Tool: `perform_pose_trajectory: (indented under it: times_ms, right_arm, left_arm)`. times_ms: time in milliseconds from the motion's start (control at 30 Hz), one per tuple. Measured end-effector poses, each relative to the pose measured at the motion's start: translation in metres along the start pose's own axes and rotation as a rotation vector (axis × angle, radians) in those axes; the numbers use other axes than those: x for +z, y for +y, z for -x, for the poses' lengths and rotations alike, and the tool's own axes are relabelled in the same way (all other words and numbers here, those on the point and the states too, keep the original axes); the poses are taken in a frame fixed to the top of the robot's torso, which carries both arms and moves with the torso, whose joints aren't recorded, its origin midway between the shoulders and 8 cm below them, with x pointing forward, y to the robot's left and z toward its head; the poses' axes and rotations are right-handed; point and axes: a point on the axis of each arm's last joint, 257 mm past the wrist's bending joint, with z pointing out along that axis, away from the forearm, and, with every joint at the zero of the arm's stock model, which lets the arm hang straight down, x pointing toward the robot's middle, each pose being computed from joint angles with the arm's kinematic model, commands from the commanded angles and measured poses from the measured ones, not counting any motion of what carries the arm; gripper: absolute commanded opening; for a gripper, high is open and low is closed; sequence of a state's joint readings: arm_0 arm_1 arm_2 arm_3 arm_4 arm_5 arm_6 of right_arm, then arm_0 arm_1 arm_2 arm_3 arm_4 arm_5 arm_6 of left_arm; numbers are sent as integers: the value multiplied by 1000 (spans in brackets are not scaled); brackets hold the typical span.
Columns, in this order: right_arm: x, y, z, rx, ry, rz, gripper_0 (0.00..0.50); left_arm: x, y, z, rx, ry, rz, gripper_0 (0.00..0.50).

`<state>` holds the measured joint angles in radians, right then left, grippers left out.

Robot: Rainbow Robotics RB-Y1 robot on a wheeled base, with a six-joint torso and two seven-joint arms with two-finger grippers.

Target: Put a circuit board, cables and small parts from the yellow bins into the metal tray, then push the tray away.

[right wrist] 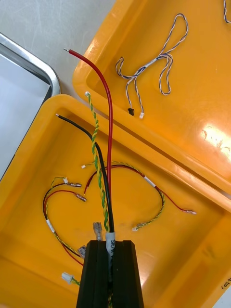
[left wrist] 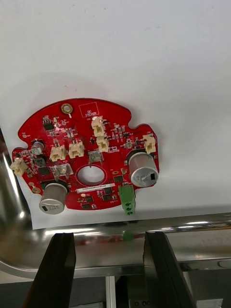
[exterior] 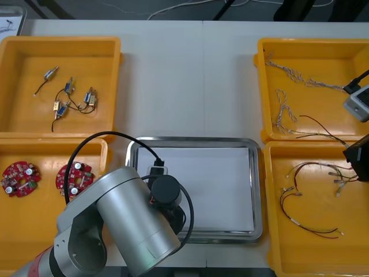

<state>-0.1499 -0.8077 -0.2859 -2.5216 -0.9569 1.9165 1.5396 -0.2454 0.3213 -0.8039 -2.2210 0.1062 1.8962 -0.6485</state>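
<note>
A round red circuit board (left wrist: 86,161) lies flat on the white inside of the metal tray (left wrist: 159,226), just beyond my left gripper (left wrist: 108,238). That gripper is open, holds nothing and hovers over the tray's near rim. In the front view the left arm (exterior: 124,225) covers the tray's near left corner. My right gripper (right wrist: 109,243) is shut on a cable bundle (right wrist: 109,144) of red, black and twisted green-yellow wires. It holds the bundle above the near right yellow bin (right wrist: 192,269). In the front view the right gripper (exterior: 357,160) sits at the right edge.
Loose red and yellow cables (exterior: 311,199) lie in the near right bin. Blue and white twisted cables (exterior: 285,112) lie in the far right bin (exterior: 271,49). Two circuit boards (exterior: 20,179) rest in the near left bin, small metal parts (exterior: 69,95) in the far left bin.
</note>
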Motion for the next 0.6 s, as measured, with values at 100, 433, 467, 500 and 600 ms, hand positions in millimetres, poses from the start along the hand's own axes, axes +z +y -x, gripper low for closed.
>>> perform_pose_trajectory:
  times_ms: [100,433,467,500,600]
  right_arm:
    - [0,0,0,0,0,0,0]
    - [0,0,0,0,0,0,0]
    - [0,0,0,0,0,0,0]
    - [0,0,0,0,0,0,0]
    - [0,0,0,0,0,0,0]
  left_arm:
    - [0,-1,2,-1,-8,-3,456]
    - [-1,-11,11,1,-36,-44,472]
    - [-2,-12,11,1,-35,-47,472]
    - [-3,-13,12,2,-35,-51,472]
    - [-5,-13,19,3,-39,-58,475]
